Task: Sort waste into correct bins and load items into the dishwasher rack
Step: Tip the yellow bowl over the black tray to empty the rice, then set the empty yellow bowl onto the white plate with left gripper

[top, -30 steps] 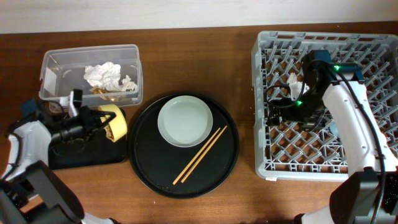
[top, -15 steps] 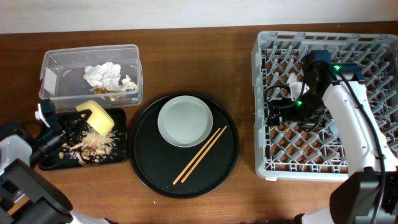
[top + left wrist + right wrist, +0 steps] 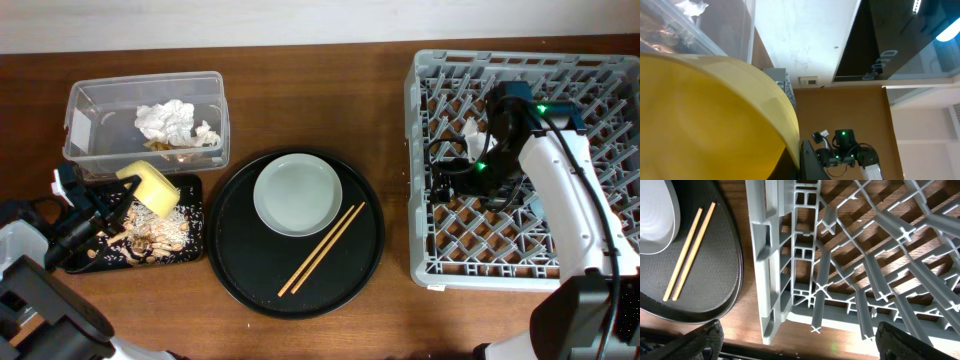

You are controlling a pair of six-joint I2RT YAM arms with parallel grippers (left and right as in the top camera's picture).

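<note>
Yellow bowl (image 3: 152,188) held tilted over black tray (image 3: 185,256) by left end effector (image 3: 112,208); judged light, rigid, slick, rim pinch advised. Right end effector (image 3: 440,185) spread wide, empty, above dishwasher rack (image 3: 600,60)

**Setting:** robotics test room, laid out as a dish-clearing station.

**Evidence, seen from the overhead and wrist cameras:**
- A plain brown wooden table (image 3: 330,100) stands against a bare white wall (image 3: 300,20).
- Two white-and-black robot arms work at it, the left arm (image 3: 22,235) and the right arm (image 3: 560,190), the latter showing a green indicator light (image 3: 541,108).
- The kitchen goods are set out as props: a large square grey plastic dishwasher rack (image 3: 520,58), a large round black tray (image 3: 240,262) and a clear plastic rectangular tub (image 3: 140,88).
- Beyond the table are a small white wall plate (image 3: 809,80), a dark glass panel with pale lettering (image 3: 890,40) and a bright ceiling strip light (image 3: 947,32).
</note>
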